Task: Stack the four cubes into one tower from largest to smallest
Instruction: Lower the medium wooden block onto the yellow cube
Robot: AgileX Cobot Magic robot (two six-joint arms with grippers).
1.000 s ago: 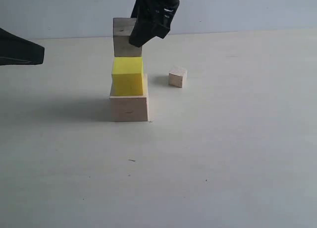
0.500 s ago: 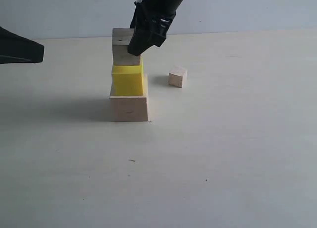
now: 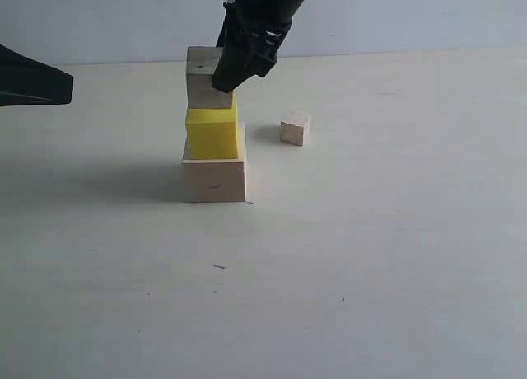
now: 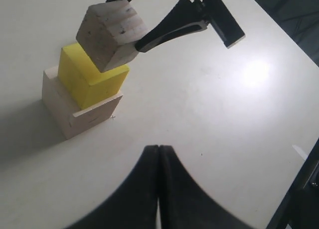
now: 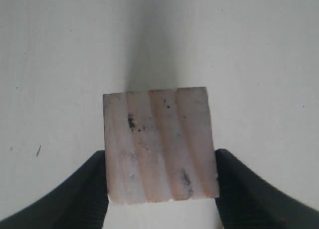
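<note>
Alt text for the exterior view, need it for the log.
The right gripper grips a pale wood cube just above the yellow cube, which sits on the largest wood cube. The smallest cube lies alone on the table to the right.

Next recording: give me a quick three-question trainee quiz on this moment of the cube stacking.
1. True or false: the yellow cube sits on the largest cube.
2. Which hand grips the third cube? A left, B right, C neither.
3. Fill in: the smallest cube lies on the ___.

Key
1. True.
2. B. The right hand is closed on its sides; the left hand is shut and empty.
3. Table, beside the stack.
</note>
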